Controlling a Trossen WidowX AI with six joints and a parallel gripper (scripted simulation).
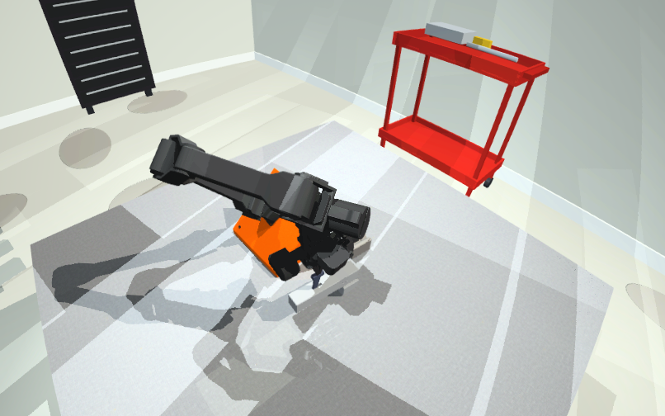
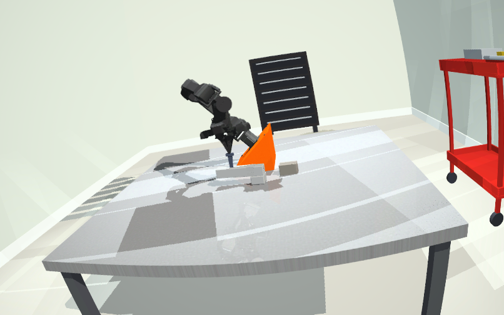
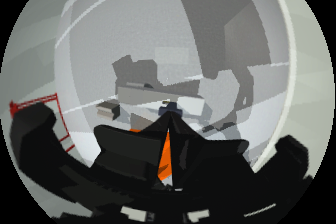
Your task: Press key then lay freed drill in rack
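Note:
My gripper is shut and empty, pointing down, with its fingertips at the head of the dark blue key. The key stands roughly upright, with a wide head and a narrow shaft. Its lower end is hidden by the long grey block in the exterior view. Whether the tips press on the head or only touch it, I cannot tell. I cannot make out the drill. No rack can be told for certain; a small tan block lies beside the grey block.
An orange wedge-shaped piece stands close to the key, by the arm. The grey tabletop carries these pieces. A red cart and a dark slatted cabinet stand beyond the table.

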